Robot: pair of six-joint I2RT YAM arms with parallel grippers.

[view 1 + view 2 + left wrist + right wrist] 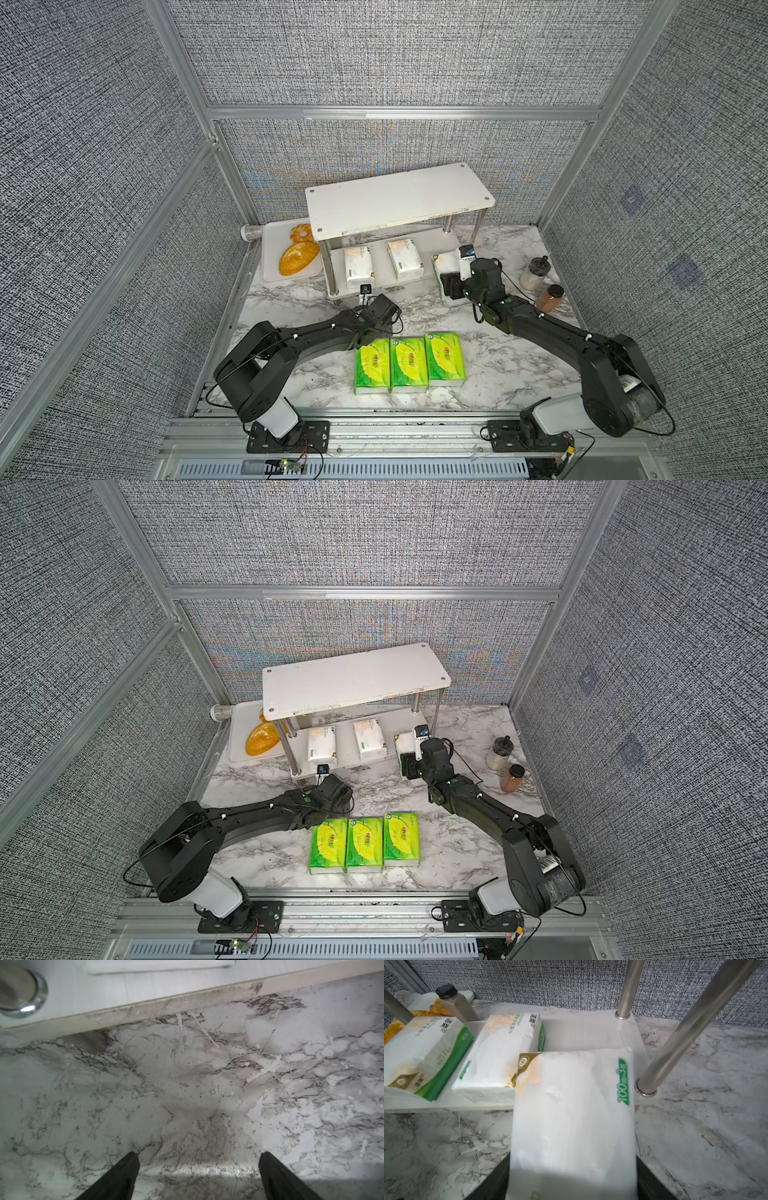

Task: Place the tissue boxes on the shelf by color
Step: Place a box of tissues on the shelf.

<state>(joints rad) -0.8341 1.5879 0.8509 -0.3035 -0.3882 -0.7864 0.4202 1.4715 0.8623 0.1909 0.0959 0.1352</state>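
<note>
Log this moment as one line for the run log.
right gripper: shut on held white pack, at lower shelf tier | left gripper: open, over table | same tier: two white packs | table: three green packs

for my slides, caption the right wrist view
Right gripper holds a white pack at the shelf's lower board, beside two white packs already on it.
</note>
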